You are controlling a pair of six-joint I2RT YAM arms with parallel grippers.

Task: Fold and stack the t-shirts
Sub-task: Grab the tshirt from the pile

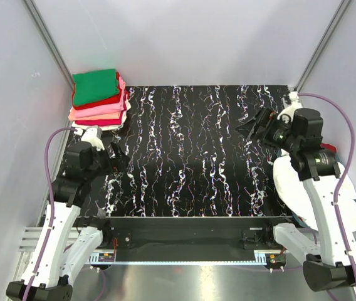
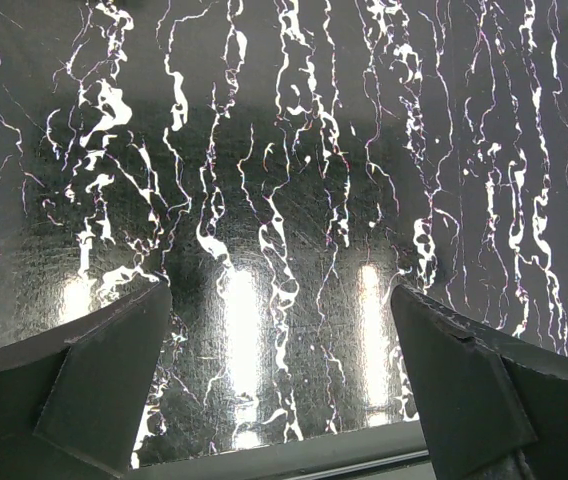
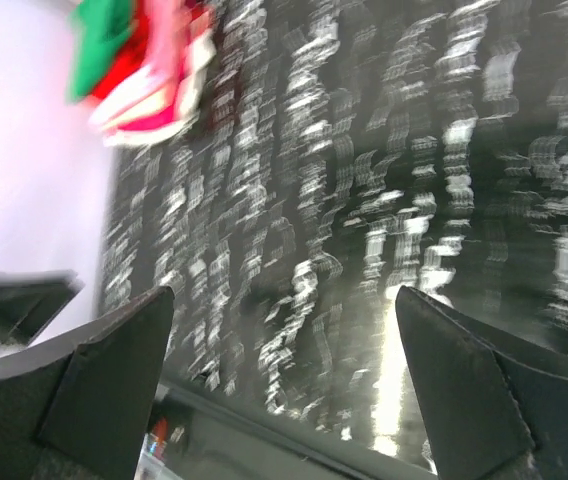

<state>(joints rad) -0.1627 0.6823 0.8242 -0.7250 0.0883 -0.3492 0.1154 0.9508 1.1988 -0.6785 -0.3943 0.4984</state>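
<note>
I'm seeing the folded t-shirts point(image 1: 98, 97) sitting stacked at the counter's point(image 1: 190, 157) far left corner. My left pincer point(image 1: 116, 158) and right pincer point(image 1: 248, 128) are both gaping wide, holding nothing.

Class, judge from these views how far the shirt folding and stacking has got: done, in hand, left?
Done: folded shirts sit stacked at the far left corner of the table, green on top. In hand: nothing; the left gripper and right gripper are both open and empty. Left: white cloth lies loose beside the right arm, probably still to fold.
</note>
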